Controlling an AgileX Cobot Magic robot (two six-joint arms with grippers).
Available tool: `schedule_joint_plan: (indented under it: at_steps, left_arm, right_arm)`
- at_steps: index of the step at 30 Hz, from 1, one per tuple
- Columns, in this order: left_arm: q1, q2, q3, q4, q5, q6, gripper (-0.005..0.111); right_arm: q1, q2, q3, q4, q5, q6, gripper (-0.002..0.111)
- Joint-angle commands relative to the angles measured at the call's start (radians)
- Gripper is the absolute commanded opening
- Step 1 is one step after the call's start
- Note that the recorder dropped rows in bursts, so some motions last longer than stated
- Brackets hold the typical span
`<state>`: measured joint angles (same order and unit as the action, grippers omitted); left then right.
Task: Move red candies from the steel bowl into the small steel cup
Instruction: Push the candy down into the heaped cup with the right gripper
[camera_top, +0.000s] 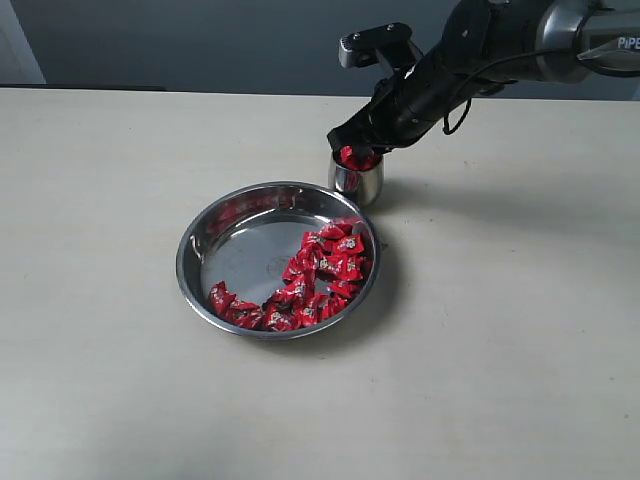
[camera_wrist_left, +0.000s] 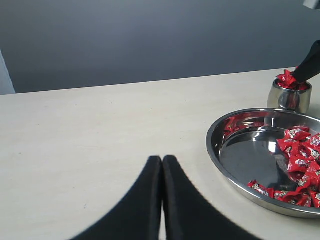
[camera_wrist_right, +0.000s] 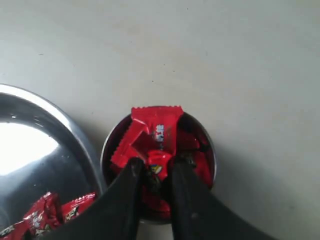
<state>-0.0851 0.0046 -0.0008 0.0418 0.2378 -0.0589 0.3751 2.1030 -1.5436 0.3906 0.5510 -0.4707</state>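
The steel bowl (camera_top: 190, 240) sits mid-table with many red candies (camera_top: 325, 265) heaped along its right and near side. Just behind its far right rim stands the small steel cup (camera_top: 358, 180), with red candies showing at its mouth. My right gripper (camera_top: 355, 150) hangs right over the cup, shut on a red candy (camera_wrist_right: 155, 132) that sticks out past the fingertips above the cup's opening (camera_wrist_right: 212, 155). My left gripper (camera_wrist_left: 162, 160) is shut with nothing in it, well above bare table beside the bowl (camera_wrist_left: 215, 150); it is out of the exterior view.
The right arm (camera_top: 480, 40) reaches in from the top right over the table. A dark wall runs behind the far table edge (camera_top: 150, 88). Pale bare tabletop (camera_top: 90, 300) lies left of and in front of the bowl.
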Motion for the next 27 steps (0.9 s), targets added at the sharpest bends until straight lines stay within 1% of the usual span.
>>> schedule_joint_plan:
  at_steps: [1, 7, 24, 25, 27]
  left_arm:
    - [-0.007, -0.005, 0.001, 0.001, -0.006, -0.002, 0.000]
    - [-0.007, -0.005, 0.001, 0.001, -0.006, -0.002, 0.000]
    - [-0.007, -0.005, 0.001, 0.001, -0.006, -0.002, 0.000]
    - [-0.007, -0.005, 0.001, 0.001, -0.006, -0.002, 0.000]
    - [-0.007, -0.005, 0.001, 0.001, -0.006, -0.002, 0.000]
  right_arm:
    - [-0.008, -0.007, 0.003, -0.034, 0.016, 0.003, -0.001]
    - [-0.030, -0.009, 0.003, -0.048, 0.020, 0.018, -0.001]
    - [-0.030, -0.009, 0.003, -0.048, 0.063, 0.019, -0.001]
    - [-0.030, -0.009, 0.003, -0.048, 0.063, 0.019, -0.001]
    - [-0.030, -0.009, 0.003, -0.048, 0.063, 0.017, 0.004]
